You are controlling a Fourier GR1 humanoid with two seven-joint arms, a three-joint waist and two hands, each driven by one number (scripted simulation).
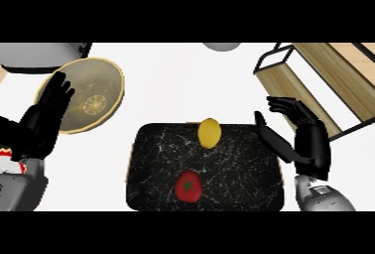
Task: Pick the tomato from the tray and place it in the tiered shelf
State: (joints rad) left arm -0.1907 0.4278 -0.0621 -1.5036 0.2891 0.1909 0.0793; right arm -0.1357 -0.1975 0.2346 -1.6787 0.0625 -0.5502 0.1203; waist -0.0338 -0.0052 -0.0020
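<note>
Tomato on tray, near lemon | right hand released, beside shelf | left hand released over plate

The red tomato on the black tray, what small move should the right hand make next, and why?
Probably swing the right hand left and toward the near edge, over the red tomato. It hovers open beside the black marbled tray, holding nothing; the tomato lies untouched at the tray's near end, the yellow lemon at its far end.

two black hands on grey forearms

the left hand and right hand are matt black with slim segmented fingers; the rounded forearm shells are glossy grey.
</note>
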